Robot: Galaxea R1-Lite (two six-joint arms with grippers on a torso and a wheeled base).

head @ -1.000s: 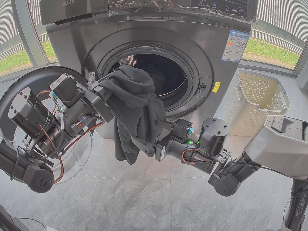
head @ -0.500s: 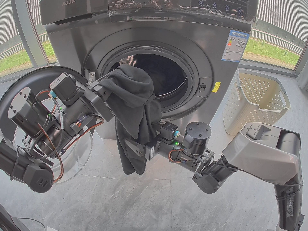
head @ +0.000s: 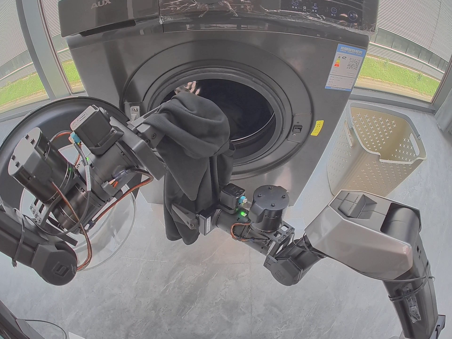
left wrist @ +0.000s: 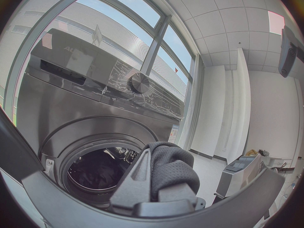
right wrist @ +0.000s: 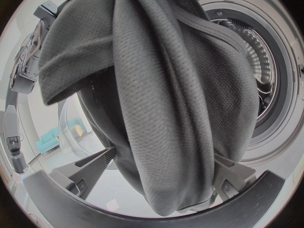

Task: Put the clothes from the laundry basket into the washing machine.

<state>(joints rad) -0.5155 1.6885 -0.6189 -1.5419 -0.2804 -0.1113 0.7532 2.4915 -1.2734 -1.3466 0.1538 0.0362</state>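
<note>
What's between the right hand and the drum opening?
The garment, hanging from the left hand, sits inside the right hand and covers part of the drum opening: right wrist view.

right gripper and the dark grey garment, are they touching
Touching. The right wrist view shows the dark grey garment hanging between the fingers of the right gripper, cloth against both.

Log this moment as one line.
left gripper: shut on dark grey knit garment | right gripper: open astride its lower part | grey washing machine: door open
</note>
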